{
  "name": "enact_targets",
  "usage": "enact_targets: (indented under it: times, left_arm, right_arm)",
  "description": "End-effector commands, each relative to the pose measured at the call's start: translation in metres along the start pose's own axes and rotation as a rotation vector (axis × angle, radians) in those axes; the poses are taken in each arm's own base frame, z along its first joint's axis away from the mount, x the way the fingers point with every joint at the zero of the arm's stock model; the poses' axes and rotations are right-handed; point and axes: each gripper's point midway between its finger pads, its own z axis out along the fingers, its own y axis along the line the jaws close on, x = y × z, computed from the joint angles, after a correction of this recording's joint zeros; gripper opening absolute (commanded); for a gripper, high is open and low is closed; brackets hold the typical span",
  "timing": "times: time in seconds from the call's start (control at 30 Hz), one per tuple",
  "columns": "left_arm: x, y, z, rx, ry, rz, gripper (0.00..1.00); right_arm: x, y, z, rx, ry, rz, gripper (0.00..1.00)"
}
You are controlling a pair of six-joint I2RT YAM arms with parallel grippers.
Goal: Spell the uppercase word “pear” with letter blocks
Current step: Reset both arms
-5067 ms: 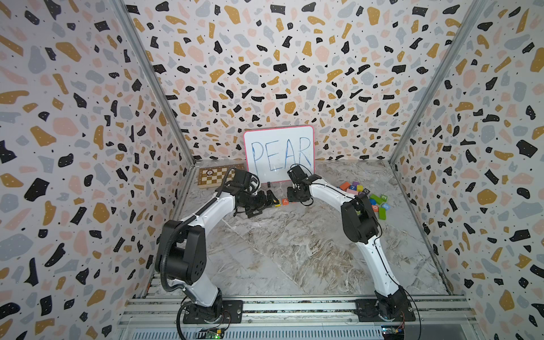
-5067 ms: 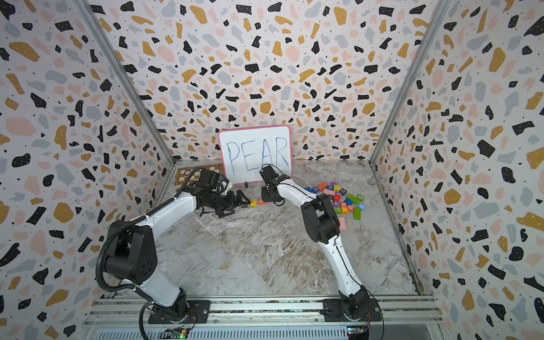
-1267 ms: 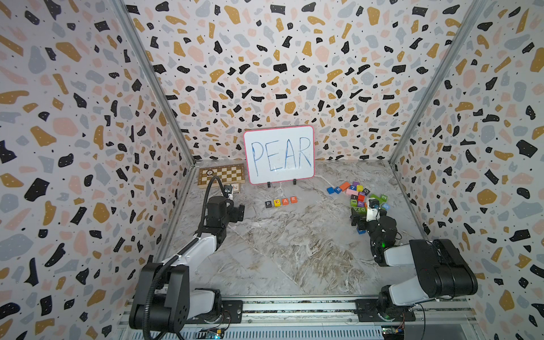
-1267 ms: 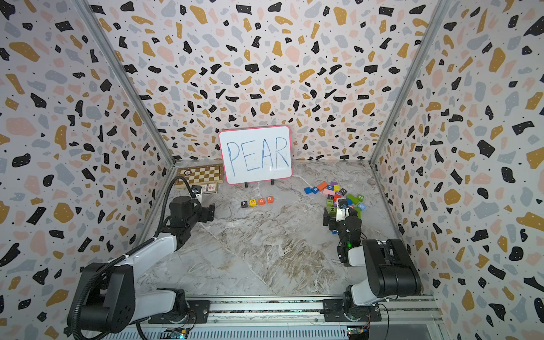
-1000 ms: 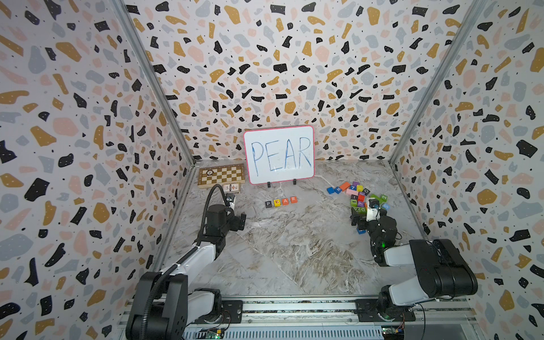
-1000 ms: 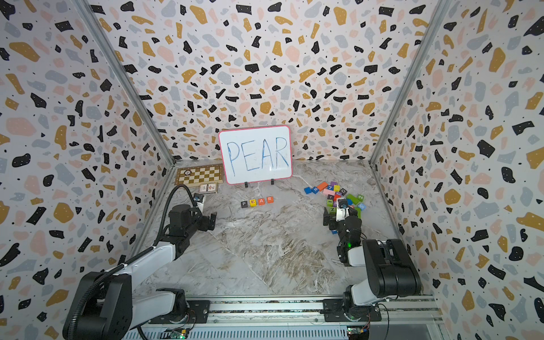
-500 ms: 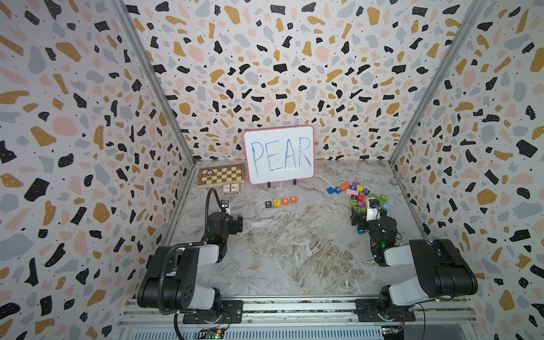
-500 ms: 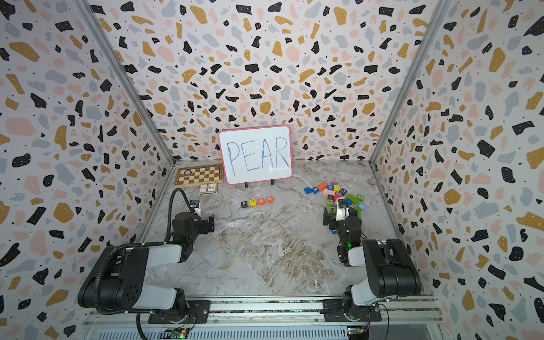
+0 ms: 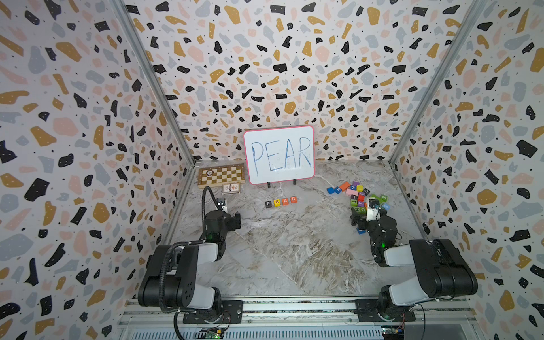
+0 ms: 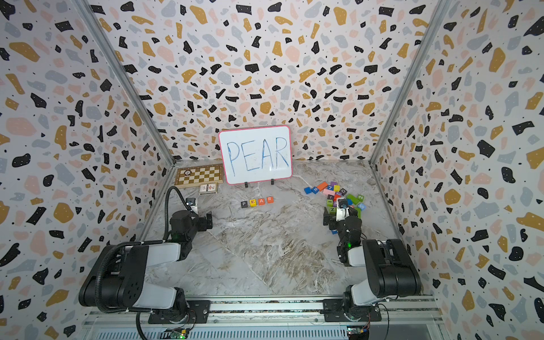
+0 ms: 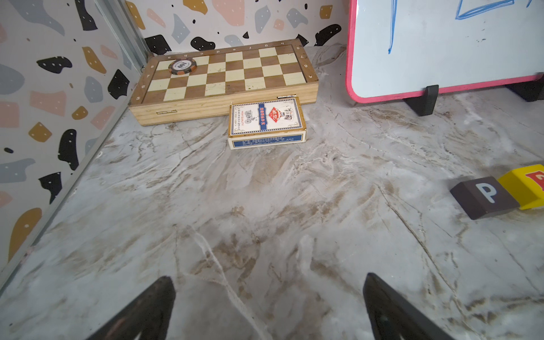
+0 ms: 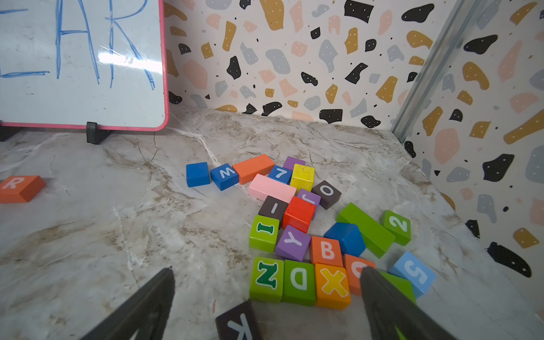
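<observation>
Black P block [image 9: 268,204], yellow E block [image 9: 277,202], orange A block [image 9: 285,201] and orange-red R block [image 9: 293,199] sit side by side in a gently rising row just below the centre of both top views. They lie directly in front of the pink-framed whiteboard [image 9: 279,154], which carries the same word in blue. Your two arms, bent over this row seconds ago, have folded back toward the lower edge of the frame; the left one finished tucking in within the last second. Left gripper [image 11: 269,281] hangs over the bare marble tabletop [image 11: 265,206], fingers spread wide with nothing between them. Right gripper [image 12: 267,270] is likewise spread and empty, above the near edge of the pile of spare blocks [image 9: 357,195] at centre right. Chessboard box [image 9: 220,175] and pack of playing cards [image 9: 231,188] lie at centre left, well apart from the row. With the row reading P-E-A-R and both arms withdrawn, you can judge the word spelled and nothing left to move.
</observation>
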Motion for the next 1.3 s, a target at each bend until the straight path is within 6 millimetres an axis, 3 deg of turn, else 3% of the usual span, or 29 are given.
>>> enact_targets:
  times: [0.0, 0.23, 1.27]
  left_arm:
    - [-0.021, -0.0019, 0.0016, 0.018, -0.065, -0.009, 0.99]
    - [-0.0204, -0.001, 0.0028, 0.029, -0.061, -0.018, 0.99]
    - [-0.0226, -0.0003, -0.0019, 0.028, -0.078, -0.021, 0.99]
  right_arm:
    - [-0.007, 0.0016, 0.0013, -0.007, -0.02, 0.002, 0.99]
    - [-0.0069, 0.0098, -0.0006, -0.068, -0.028, -0.012, 0.99]
    - [-0.004, 0.0097, 0.0058, -0.074, -0.006, -0.01, 0.99]
